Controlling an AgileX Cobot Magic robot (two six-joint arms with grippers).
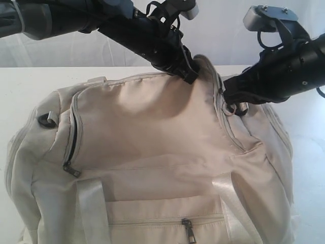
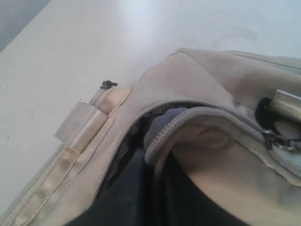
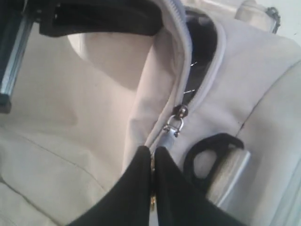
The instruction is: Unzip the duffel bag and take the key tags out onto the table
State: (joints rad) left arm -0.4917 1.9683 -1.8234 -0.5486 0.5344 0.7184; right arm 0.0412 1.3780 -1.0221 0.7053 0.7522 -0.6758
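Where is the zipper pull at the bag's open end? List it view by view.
Exterior: zipper pull at the bag's right, by the right end effector.
Left wrist: right edge.
Right wrist: centre.
Shared: black D-ring beside it, both wrist views.
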